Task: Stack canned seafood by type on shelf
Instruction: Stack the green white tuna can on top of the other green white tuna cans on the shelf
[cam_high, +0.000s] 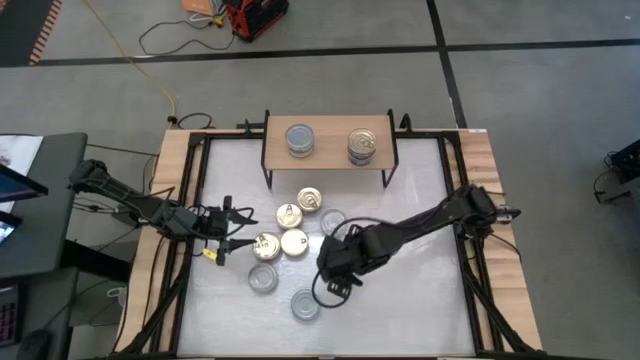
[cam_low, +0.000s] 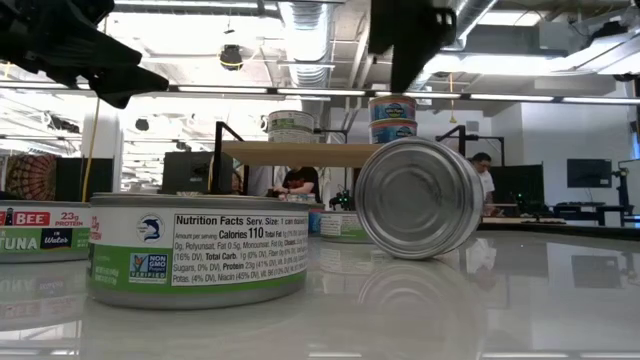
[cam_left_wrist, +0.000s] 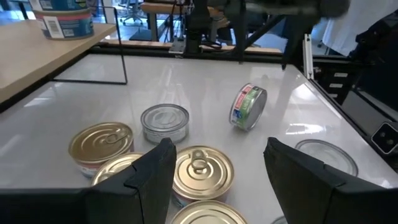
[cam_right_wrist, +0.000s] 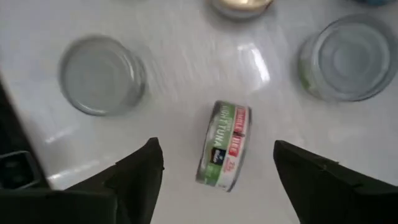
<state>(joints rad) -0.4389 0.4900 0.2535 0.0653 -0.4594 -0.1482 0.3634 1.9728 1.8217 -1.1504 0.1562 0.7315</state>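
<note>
Right hand (cam_right_wrist: 214, 162) open above a green-labelled tin (cam_right_wrist: 224, 154) lying on its edge mid-table (cam_high: 420, 300), not touching it. Left hand (cam_left_wrist: 217, 165) open near the table's left edge, over gold-lidded tins (cam_left_wrist: 202, 171). Two small tin stacks (cam_high: 299, 140) on the shelf (cam_high: 330, 150) at the far edge.

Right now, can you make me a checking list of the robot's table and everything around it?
Surface: white table, glossy.
Job's things: shelf holds two tin stacks; gold-lid tins and silver-lid tins loose on the table; tipped tin on its side.
Clutter: nothing seen.
Tools: left tool open over gold-lid tins; right tool open above tipped tin.
Cables: yellow cable on floor.
Surroundings: red device on floor; person beyond table.
</note>
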